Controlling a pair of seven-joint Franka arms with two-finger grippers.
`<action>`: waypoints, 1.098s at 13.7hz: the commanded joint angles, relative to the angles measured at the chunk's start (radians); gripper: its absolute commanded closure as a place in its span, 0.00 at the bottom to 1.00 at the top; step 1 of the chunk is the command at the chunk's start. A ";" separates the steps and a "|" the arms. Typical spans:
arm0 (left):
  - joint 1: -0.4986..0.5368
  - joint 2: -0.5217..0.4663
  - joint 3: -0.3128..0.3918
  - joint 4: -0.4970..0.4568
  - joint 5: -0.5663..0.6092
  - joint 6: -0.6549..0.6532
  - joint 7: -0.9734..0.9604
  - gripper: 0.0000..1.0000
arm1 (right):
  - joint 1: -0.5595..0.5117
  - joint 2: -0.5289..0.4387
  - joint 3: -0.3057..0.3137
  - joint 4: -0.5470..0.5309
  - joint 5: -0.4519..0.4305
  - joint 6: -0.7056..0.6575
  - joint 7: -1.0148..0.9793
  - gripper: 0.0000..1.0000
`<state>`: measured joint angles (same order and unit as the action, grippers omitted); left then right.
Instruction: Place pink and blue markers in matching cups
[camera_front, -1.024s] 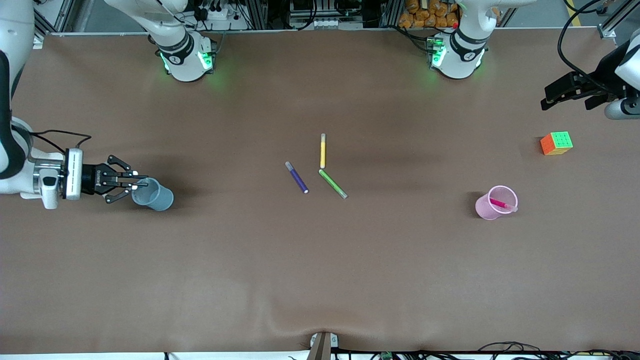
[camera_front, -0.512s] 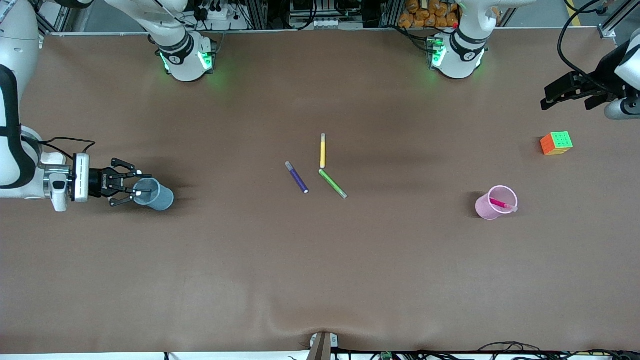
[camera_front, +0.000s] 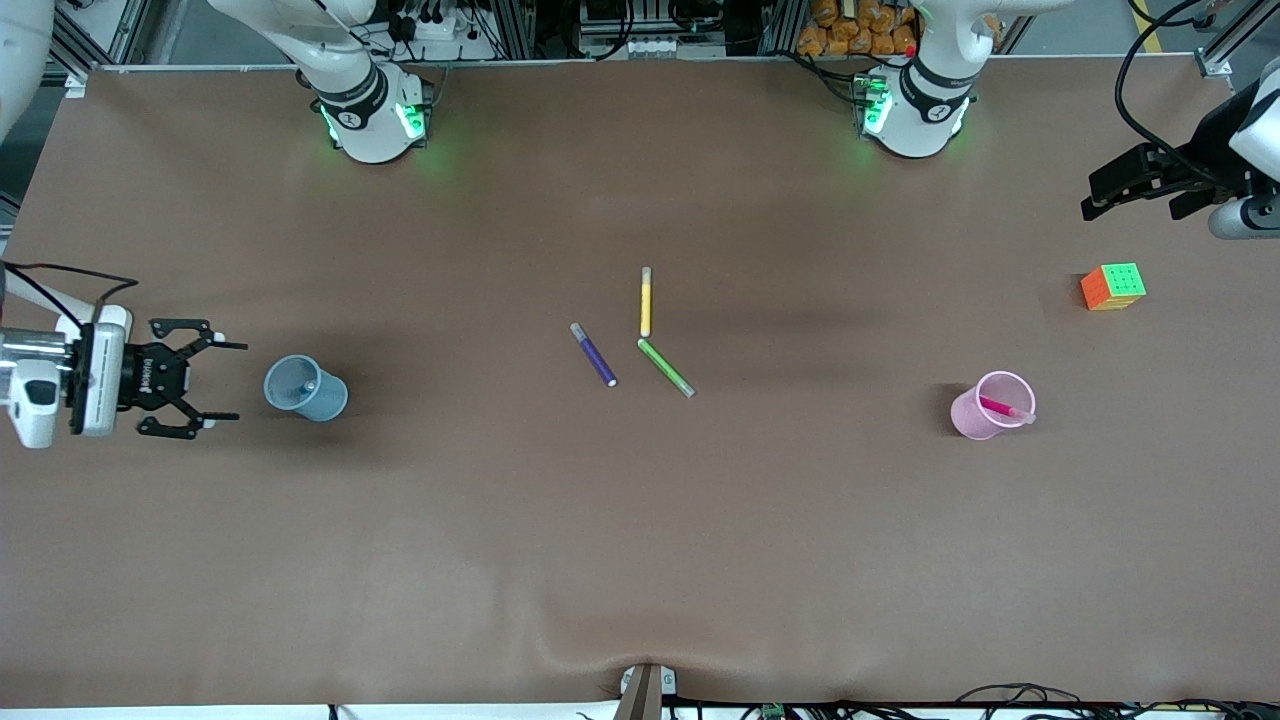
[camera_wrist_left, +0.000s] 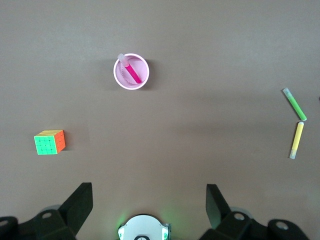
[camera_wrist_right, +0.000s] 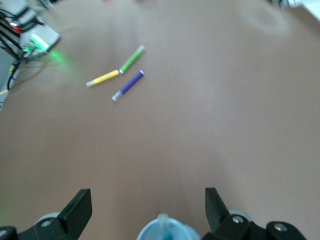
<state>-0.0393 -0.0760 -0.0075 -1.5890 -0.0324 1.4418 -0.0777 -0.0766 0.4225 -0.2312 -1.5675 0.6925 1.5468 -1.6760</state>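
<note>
The light blue cup (camera_front: 305, 388) stands upright near the right arm's end of the table. The blue marker (camera_front: 309, 384) stands inside it, its pale cap showing in the right wrist view (camera_wrist_right: 163, 220). My right gripper (camera_front: 225, 381) is open and empty, just clear of the cup toward the right arm's end; the cup's rim (camera_wrist_right: 167, 232) sits just beyond its open fingertips (camera_wrist_right: 80, 207). The pink cup (camera_front: 990, 405) holds the pink marker (camera_front: 1003, 408); both show in the left wrist view (camera_wrist_left: 131, 71). My left gripper (camera_front: 1095, 198) waits open, high over the left arm's end.
A purple marker (camera_front: 594, 354), a yellow marker (camera_front: 646, 302) and a green marker (camera_front: 666, 367) lie together mid-table. A colour cube (camera_front: 1113, 286) sits near the left arm's end, farther from the front camera than the pink cup.
My right gripper has opened and drawn back from the blue cup toward the right arm's end of the table. The blue marker stays in the cup. The left arm has not moved.
</note>
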 joint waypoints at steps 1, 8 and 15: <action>0.006 -0.001 -0.005 0.004 0.002 0.005 0.004 0.00 | 0.053 -0.039 0.003 0.062 -0.161 0.006 0.276 0.00; 0.006 0.005 -0.002 0.004 0.002 0.012 0.004 0.00 | 0.094 -0.189 0.105 0.073 -0.549 -0.010 0.962 0.00; 0.004 0.007 -0.003 0.007 0.011 0.011 0.004 0.00 | -0.038 -0.298 0.217 0.078 -0.677 -0.011 1.401 0.00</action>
<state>-0.0386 -0.0724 -0.0065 -1.5892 -0.0324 1.4498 -0.0777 -0.0460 0.1733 -0.0706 -1.4741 0.0440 1.5400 -0.3622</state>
